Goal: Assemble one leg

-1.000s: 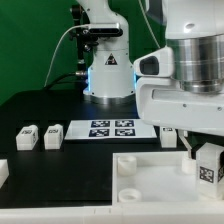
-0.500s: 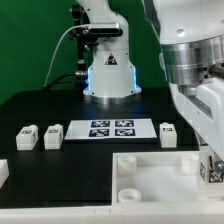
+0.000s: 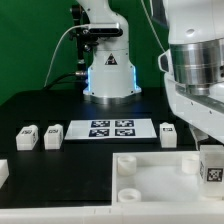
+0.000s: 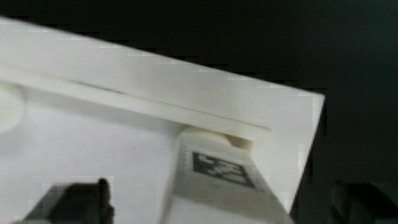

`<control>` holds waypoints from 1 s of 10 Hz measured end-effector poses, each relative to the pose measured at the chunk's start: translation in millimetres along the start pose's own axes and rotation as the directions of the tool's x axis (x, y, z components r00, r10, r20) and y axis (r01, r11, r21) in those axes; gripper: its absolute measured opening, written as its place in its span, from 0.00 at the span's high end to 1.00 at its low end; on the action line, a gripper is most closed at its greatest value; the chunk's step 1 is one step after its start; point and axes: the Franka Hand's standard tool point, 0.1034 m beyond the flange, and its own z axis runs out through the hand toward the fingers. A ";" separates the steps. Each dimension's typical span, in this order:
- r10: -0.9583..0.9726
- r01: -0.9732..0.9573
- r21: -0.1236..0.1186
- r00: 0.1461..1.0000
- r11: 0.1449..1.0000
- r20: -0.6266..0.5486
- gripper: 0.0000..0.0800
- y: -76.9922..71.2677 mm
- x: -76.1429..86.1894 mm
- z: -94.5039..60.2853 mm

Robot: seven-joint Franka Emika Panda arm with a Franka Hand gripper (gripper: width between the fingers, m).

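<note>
A leg (image 3: 211, 166) with its tag facing the camera stands upright at the near right corner of the big white panel (image 3: 150, 182). My gripper (image 3: 209, 150) hangs right over it. In the wrist view the leg (image 4: 224, 168) lies between my two fingers; bare panel (image 4: 107, 130) shows between one dark finger (image 4: 80, 203) and the leg. My gripper (image 4: 217, 208) straddles the leg with the jaws apart. Three more legs stand on the black table: two (image 3: 27, 137) (image 3: 53, 136) on the exterior view's left and one (image 3: 168, 135) near the arm.
The marker board (image 3: 110, 128) lies flat on the table between the loose legs. The robot's base (image 3: 108, 70) stands behind it. The panel has round sockets (image 3: 128, 194) along its near side. A small white part (image 3: 3, 172) sits at the left edge.
The arm's wrist and upper links have swung and turned above the panel's right corner. The leg there has stayed almost in the same place.
</note>
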 end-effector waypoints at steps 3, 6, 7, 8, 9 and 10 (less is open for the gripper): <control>-0.412 0.411 -0.024 0.911 0.911 -0.022 0.19 0.3 2.9 -0.4; -0.824 0.820 -0.094 0.566 0.565 -0.021 0.19 1.2 13.9 5.3; -0.869 0.864 -0.102 0.494 0.493 -0.014 0.19 0.9 14.7 5.4; -0.860 0.855 -0.100 0.511 0.510 -0.015 0.19 1.1 14.4 5.9; -0.852 0.847 -0.100 0.523 0.521 -0.016 0.34 1.1 14.3 6.0; -0.853 0.848 -0.100 0.522 0.521 -0.016 0.51 1.2 14.4 6.1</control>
